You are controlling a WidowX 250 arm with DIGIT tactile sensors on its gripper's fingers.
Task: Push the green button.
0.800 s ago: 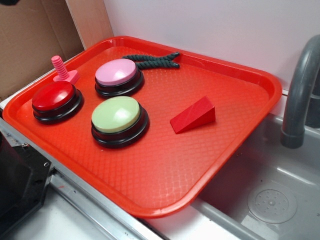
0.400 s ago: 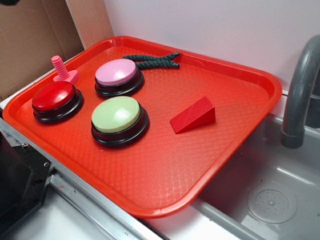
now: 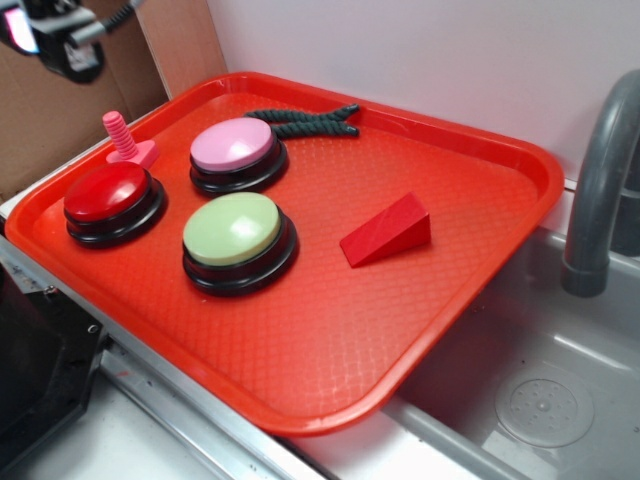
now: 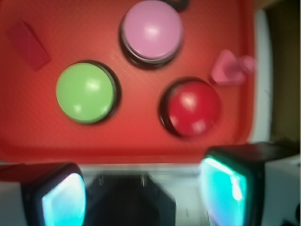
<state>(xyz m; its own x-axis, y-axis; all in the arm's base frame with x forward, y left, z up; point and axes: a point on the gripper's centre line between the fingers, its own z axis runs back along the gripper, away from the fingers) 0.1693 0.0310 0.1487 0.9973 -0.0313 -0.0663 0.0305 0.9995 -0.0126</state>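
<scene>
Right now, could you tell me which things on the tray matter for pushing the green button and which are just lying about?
For the job:
green button
gripper, wide open, high above the tray's edge

Lying about:
pink button
red button
red wedge
pink screw
dark rope

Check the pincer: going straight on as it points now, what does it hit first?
Likely the dark block between the pincer's tips, outside the red plastic tray, not the pale-green domed button. Depth unclear.

exterior: sharp, bright, even light | wrist: blurred, soft highlights on green button (image 4: 85,92)
</scene>
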